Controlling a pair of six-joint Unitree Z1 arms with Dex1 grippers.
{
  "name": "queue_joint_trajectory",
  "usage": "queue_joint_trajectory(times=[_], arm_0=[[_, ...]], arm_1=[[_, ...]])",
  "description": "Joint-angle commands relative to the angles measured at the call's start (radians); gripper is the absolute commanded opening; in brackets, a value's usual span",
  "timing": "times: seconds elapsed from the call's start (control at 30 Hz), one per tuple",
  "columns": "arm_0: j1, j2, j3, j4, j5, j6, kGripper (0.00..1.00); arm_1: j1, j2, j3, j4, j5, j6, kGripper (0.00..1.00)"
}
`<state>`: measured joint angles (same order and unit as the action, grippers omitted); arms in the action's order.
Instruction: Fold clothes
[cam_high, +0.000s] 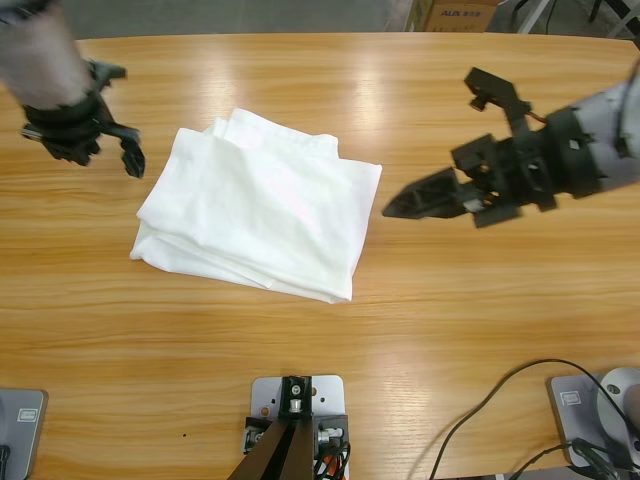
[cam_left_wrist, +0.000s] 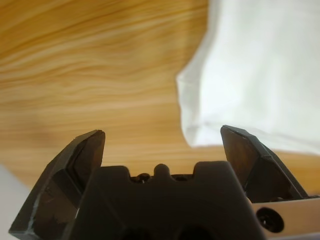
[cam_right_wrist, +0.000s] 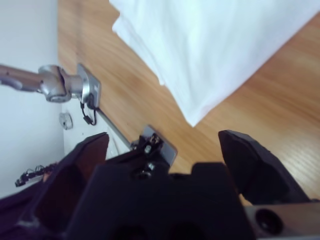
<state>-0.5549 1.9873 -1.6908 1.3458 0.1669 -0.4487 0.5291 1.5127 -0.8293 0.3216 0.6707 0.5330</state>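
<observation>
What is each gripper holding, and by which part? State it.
Nothing. The left gripper and right gripper are both open and empty, each clear of the folded shirt on the table.

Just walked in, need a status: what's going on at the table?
Two arms are working on a white T-shirt, which lies folded into a compact stack near the middle of the wooden table. Neither arm holds it now. The left claw hangs open just off the shirt's left edge; its wrist view shows a shirt corner by one jaw, with nothing between the jaws. The right claw sits just off the shirt's right edge, jaws apart in its wrist view, empty too.
</observation>
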Motion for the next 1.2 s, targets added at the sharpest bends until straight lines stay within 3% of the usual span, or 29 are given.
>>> queue_joint_trajectory(times=[0.03,0.27,0.7,0.83,0.93,0.97,1.0,1.03,1.2], arm_0=[[0.087,-0.193,0.153,-0.074,-0.225,0.107,0.899],[0.087,-0.287,0.135,-0.056,-0.227,0.120,0.899],[0.087,-0.298,0.129,-0.025,-0.225,0.123,0.899],[0.087,-0.291,0.129,-0.025,-0.224,0.126,0.899],[0.087,-0.286,0.131,-0.025,-0.224,0.127,0.899],[0.087,-0.286,0.131,-0.025,-0.224,0.128,0.899],[0.087,-0.286,0.131,-0.025,-0.224,0.130,0.899],[0.087,-0.286,0.131,-0.025,-0.224,0.131,0.899],[0.087,-0.289,0.131,-0.025,-0.224,0.131,0.899]], arm_1=[[-0.008,0.189,0.184,-0.353,-0.017,0.124,0.987],[-0.008,0.366,0.331,-0.654,-0.081,0.211,0.987],[0.033,0.466,0.357,-0.789,-0.063,0.248,0.965],[0.096,0.489,0.360,-0.819,-0.072,0.287,0.751],[0.125,0.500,0.364,-0.843,-0.080,0.313,0.691],[0.126,0.499,0.365,-0.843,-0.083,0.318,0.585],[0.126,0.493,0.374,-0.845,-0.095,0.321,0.059],[0.126,0.488,0.380,-0.848,-0.103,0.323,0.000],[0.124,0.474,0.391,-0.851,-0.124,0.322,0.000]])
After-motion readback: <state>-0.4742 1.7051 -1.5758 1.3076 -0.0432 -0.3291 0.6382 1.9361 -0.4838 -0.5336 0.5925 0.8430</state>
